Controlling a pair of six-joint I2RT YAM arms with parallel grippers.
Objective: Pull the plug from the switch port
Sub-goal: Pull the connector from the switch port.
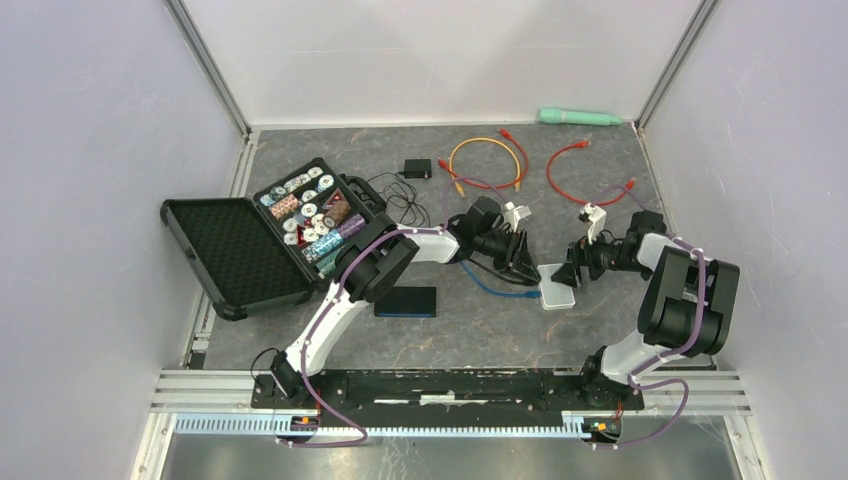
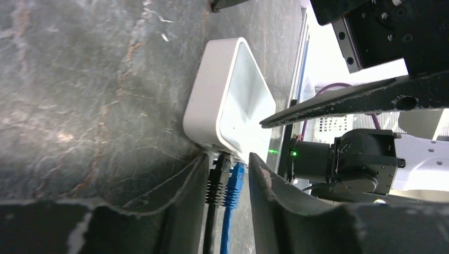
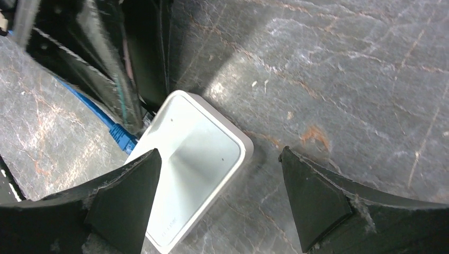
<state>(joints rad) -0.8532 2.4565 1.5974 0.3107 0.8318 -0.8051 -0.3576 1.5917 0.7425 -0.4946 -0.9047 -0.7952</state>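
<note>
- The left gripper [image 2: 227,193] stood with its jaws parted on either side of two plugs, clamped on neither. A sliver of gap showed beside the blue plug [image 2: 235,182], and the black plug [image 2: 217,180] sat hard against the other finger.
- Only the left wrist view showed both plugs seated side by side in the end of the white switch [image 2: 222,100], with a green light glowing on the far arm behind it.
- The right gripper [image 3: 219,198] was spread wide and gripping nothing. One finger overlapped the switch's edge and the other stood well clear on bare table.
- The right wrist view showed the switch's flat top and the blue plug at its far end. The black plug was lost in the dark of the other arm.
- From above, the switch [image 1: 556,288] lay between the two grippers, with the blue cable [image 1: 495,288] curving away to the left. The ports themselves were hidden.
- The tabletop [image 1: 480,330] was dark, mottled and stone-like.
- An open black case of chips [image 1: 300,220] sat to the left, with a dark flat slab [image 1: 406,301] near it.
- An orange cable [image 1: 487,160] and a red cable [image 1: 570,165] lay toward the back, and a green cylinder [image 1: 580,117] lay along the white rear wall.
</note>
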